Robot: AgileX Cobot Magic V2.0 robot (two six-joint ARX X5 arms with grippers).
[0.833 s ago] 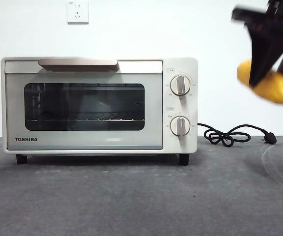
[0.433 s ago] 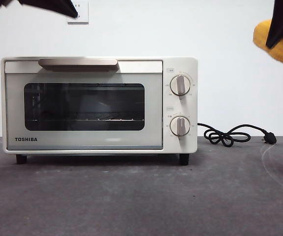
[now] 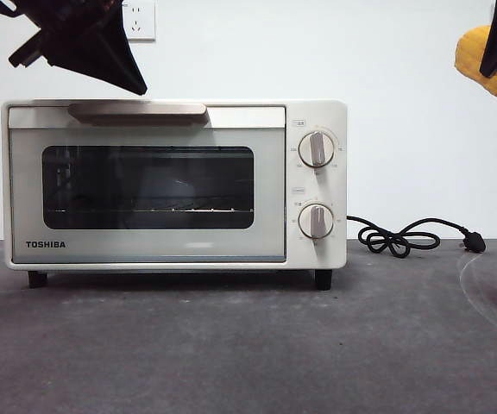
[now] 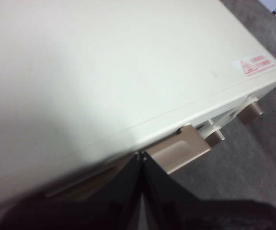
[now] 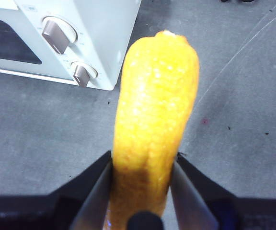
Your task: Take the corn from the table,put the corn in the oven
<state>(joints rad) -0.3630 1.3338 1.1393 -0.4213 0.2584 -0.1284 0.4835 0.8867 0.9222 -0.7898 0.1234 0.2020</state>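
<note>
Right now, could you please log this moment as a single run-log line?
right gripper: holds corn aloft | left gripper: jaws shut, above oven handle | oven door: closed

Shut oven door across the cavity; open table in front.

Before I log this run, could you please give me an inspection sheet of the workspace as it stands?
Surface: dark grey table, faint pale scuffs.
Job's things: corn held in the air, off to the oven's knob side; Toshiba oven, door shut.
Clutter: nothing seen.
Grippers: right gripper shut on the corn; left gripper, jaws closed, above the oven's door handle.
Cables: black power cord, unplugged, lying on the table.
Surroundings: white wall, socket.
</note>
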